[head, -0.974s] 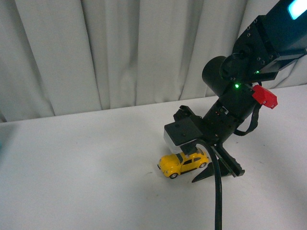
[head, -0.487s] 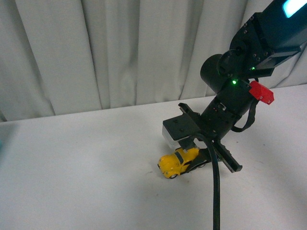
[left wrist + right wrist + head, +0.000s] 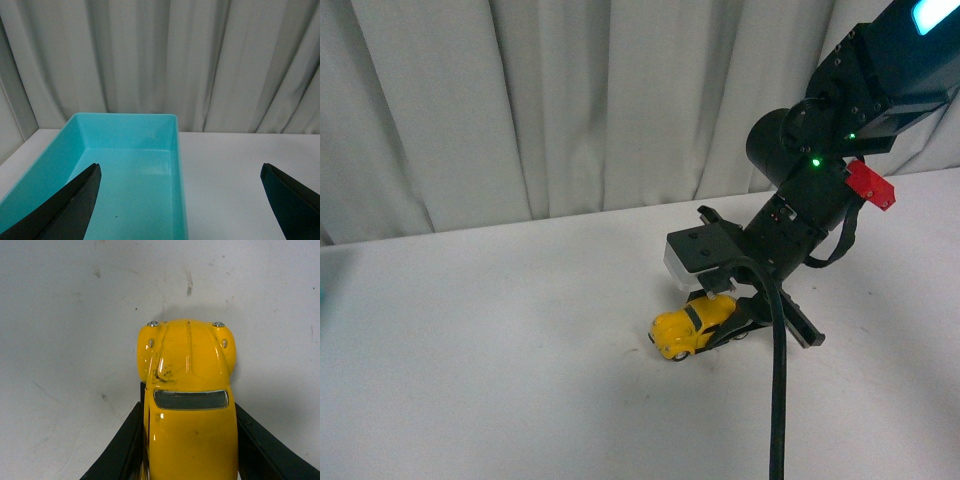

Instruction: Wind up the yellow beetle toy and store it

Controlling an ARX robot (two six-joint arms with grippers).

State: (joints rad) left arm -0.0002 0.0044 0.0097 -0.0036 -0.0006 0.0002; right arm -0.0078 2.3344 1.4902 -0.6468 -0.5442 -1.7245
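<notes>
Jaws of the right arm [image 3: 798,205], slanted steeply down to the bench [image 3: 500,350], clamp the yellow beetle toy [image 3: 682,332]; left arm's jaws stand apart.

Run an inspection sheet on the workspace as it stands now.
Surface: white table, a few faint scuff marks.
Job's things: yellow beetle toy gripped at its sides, nose pointing away from the right tool; black scratches on the bonnet.
Container: turquoise bin under the left tool, nothing seen inside.
Clutter: nothing seen.
Grippers: right tool shut on the toy, a finger on each flank; left tool open, holding nothing.
Cables: black cable hangs from the right arm, passing close by the toy.
Surroundings: pale curtain behind the table.
</notes>
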